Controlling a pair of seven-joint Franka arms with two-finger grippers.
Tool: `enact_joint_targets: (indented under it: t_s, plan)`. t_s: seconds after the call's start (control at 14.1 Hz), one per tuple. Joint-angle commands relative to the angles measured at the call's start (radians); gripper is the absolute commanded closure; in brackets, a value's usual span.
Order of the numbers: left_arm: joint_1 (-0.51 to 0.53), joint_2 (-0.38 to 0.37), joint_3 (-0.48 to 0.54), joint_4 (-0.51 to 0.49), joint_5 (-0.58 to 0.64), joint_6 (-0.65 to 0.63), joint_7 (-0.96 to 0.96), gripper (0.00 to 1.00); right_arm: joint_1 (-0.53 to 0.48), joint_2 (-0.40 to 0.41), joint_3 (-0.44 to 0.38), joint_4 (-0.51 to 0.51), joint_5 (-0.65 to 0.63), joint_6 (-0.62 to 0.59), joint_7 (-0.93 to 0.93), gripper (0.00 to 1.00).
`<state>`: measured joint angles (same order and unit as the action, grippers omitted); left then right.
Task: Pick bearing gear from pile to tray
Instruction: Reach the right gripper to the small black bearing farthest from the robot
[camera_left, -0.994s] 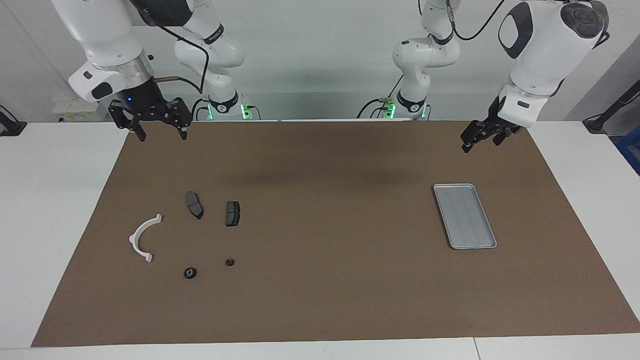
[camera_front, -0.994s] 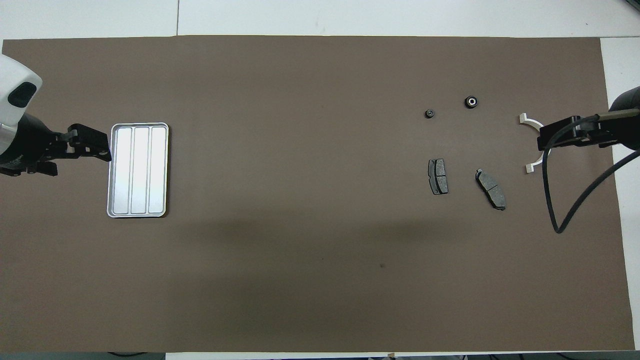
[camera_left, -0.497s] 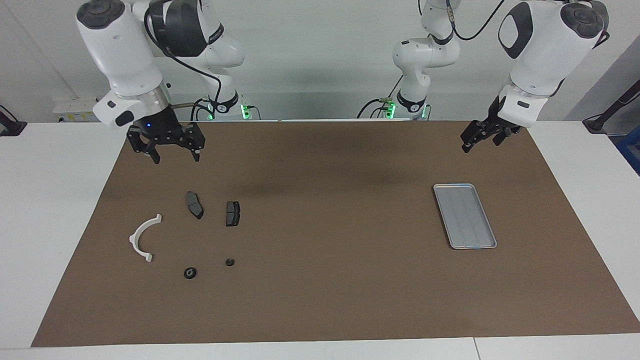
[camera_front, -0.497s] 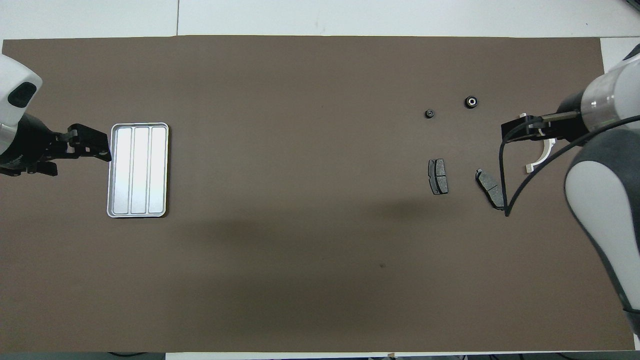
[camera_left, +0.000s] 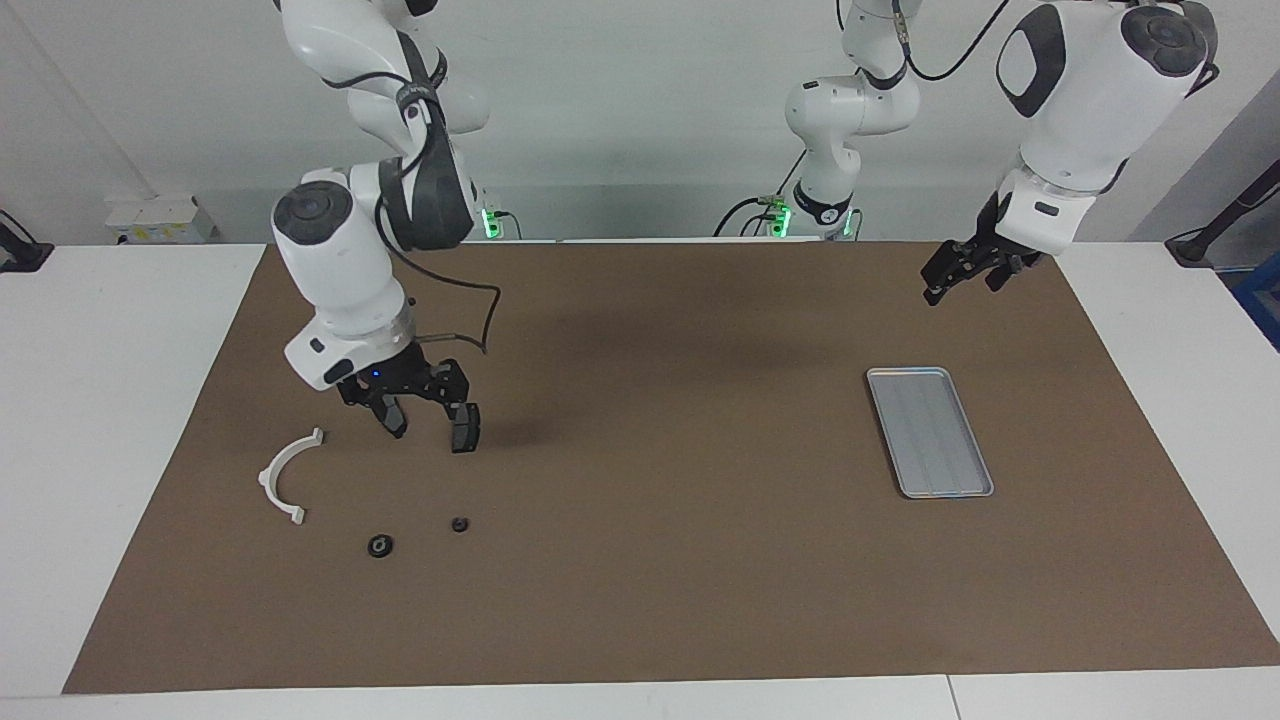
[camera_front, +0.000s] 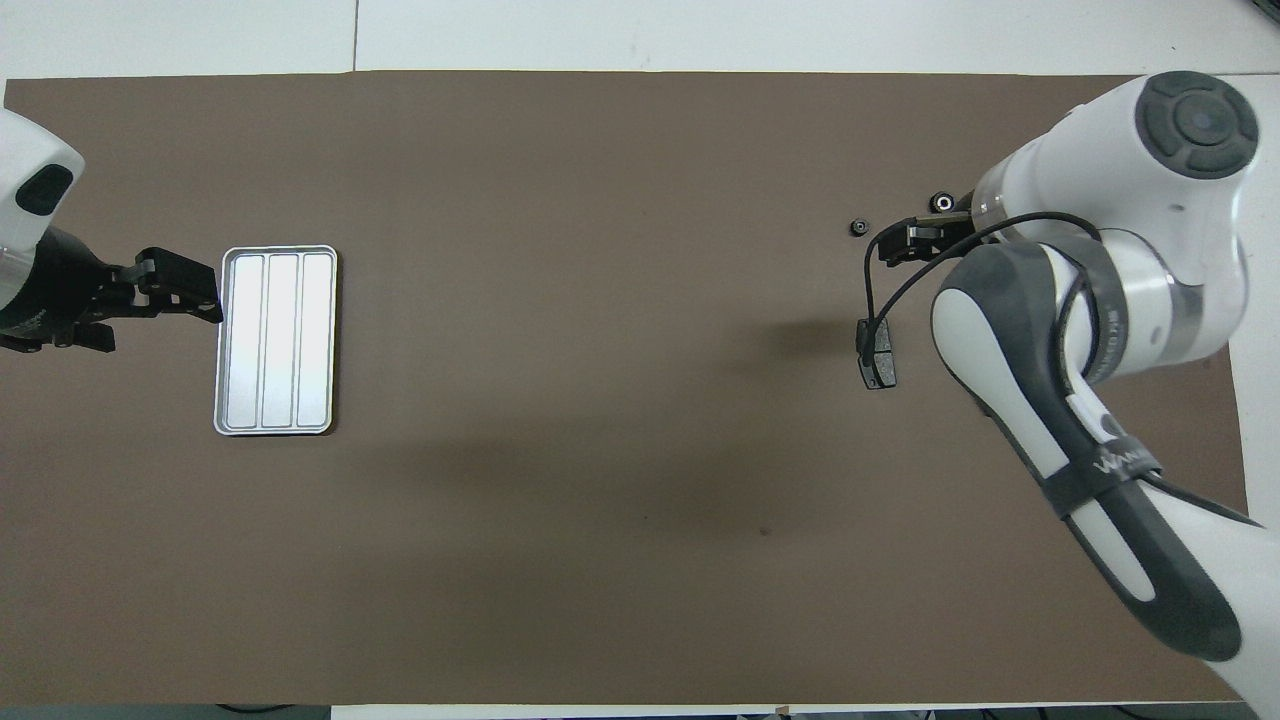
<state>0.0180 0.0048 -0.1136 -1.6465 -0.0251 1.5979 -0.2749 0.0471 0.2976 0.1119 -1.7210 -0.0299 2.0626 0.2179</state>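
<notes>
— Swinging down fast! A moment ago my right fingers (camera_left: 423, 420) were up near my end of the desk (camera_left: 640, 620). Now they hang low past the two grey pads (camera_left: 463, 428), spread wide apart, holding nothing.

— And the little black gears?

— They sit untouched, farther out than the pads: the bigger gear (camera_left: 380, 545) and the smaller gear (camera_left: 459, 524), beside the white bracket (camera_left: 285, 477).

— So nothing is picked yet?

— No. The tray (camera_left: 929, 431) lies bare toward my left arm's end. My left fingers (camera_left: 960, 280) wait above the brown mat near it, apart too.
</notes>
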Motion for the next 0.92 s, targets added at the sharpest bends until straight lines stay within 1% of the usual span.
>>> enact_joint_targets:
  t_s: [0.0, 0.14, 0.35, 0.43, 0.64, 0.85]
  plan:
    - [0.002, -0.011, 0.000, -0.001, -0.013, -0.015, 0.005, 0.00, 0.016, 0.119, 0.002, 0.112, -0.028, 0.002, 0.078, 0.00]
    - [0.002, -0.011, 0.000, -0.001, -0.012, -0.015, 0.005, 0.00, 0.037, 0.193, 0.000, 0.171, -0.031, 0.001, 0.129, 0.00]
    - [0.002, -0.011, 0.000, -0.001, -0.013, -0.015, 0.005, 0.00, 0.040, 0.302, 0.000, 0.239, -0.108, 0.005, 0.153, 0.00]
    - [0.002, -0.011, 0.000, -0.001, -0.013, -0.015, 0.005, 0.00, 0.042, 0.326, 0.000, 0.260, -0.125, 0.005, 0.153, 0.00]
    - [0.002, -0.011, 0.000, -0.001, -0.013, -0.015, 0.005, 0.00, 0.042, 0.371, 0.000, 0.290, -0.145, 0.014, 0.153, 0.00]
    - [0.002, -0.011, 0.000, -0.001, -0.013, -0.015, 0.005, 0.00, 0.040, 0.394, 0.000, 0.296, -0.159, 0.034, 0.153, 0.00]
